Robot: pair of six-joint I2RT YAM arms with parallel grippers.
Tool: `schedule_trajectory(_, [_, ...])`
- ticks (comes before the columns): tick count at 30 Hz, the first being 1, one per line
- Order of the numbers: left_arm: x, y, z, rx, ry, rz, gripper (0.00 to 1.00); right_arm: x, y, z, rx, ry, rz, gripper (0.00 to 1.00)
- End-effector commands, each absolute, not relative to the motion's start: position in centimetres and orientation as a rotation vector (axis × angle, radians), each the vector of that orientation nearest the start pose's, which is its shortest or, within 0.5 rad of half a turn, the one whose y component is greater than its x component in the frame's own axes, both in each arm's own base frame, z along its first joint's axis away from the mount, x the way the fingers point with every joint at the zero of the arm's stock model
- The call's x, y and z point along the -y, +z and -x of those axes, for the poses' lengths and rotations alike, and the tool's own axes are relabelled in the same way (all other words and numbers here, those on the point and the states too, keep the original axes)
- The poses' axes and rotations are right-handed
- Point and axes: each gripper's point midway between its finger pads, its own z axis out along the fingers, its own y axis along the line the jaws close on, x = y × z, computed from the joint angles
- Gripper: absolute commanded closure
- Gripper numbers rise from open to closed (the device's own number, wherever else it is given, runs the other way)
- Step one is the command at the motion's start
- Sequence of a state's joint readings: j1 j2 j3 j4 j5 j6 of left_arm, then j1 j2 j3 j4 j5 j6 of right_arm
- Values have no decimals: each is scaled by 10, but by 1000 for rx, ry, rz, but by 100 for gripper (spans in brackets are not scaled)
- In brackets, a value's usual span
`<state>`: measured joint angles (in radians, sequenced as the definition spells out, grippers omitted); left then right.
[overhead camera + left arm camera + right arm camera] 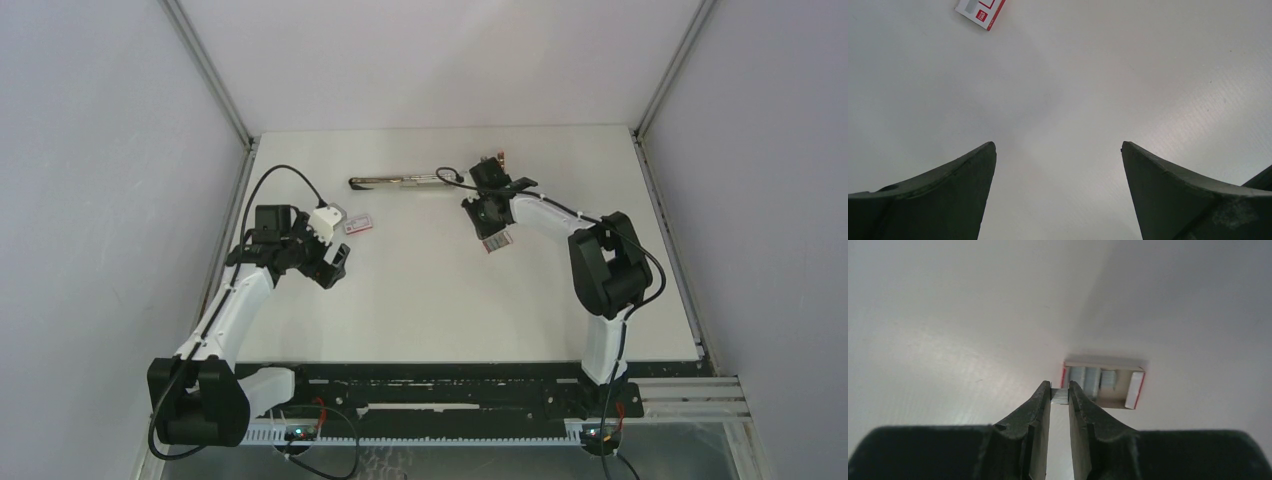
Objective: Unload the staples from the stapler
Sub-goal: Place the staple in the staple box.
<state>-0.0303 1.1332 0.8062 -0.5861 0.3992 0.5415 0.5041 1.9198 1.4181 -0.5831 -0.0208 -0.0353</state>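
Your right gripper (1060,389) is clamped on a short, ribbed silver-grey metal staple strip (1060,397), just beside an open cardboard tray (1108,401) holding more strips, toward the table's far edge. The long chrome stapler (400,182) lies opened flat along the far edge, its detail too small to make out. Your left gripper (1058,150) has its jaws wide apart over the matte white table (1098,75). The pink-and-white box (980,10) is cut off.

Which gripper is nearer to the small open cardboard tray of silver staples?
Right. The right gripper hangs just above the tray, jaws pinching a staple strip; the left gripper hovers open, well off to its left.
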Motion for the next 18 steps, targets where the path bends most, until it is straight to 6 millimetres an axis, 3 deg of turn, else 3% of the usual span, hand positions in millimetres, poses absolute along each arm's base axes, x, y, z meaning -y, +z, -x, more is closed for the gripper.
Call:
schedule_trajectory(1, [59,126,-285,-2205,-266,-843,0,-193,72,-391,-2514,174,677,81])
schedule_trajectory(7, [59,125,-285,-2206,-268,-843,0,-179,63,-394,-2537,174,641,81])
schedule_trajectory(18, [59,125,-285,-2207,-268,-845,0,-182,50,-393,-2564,199,646,81])
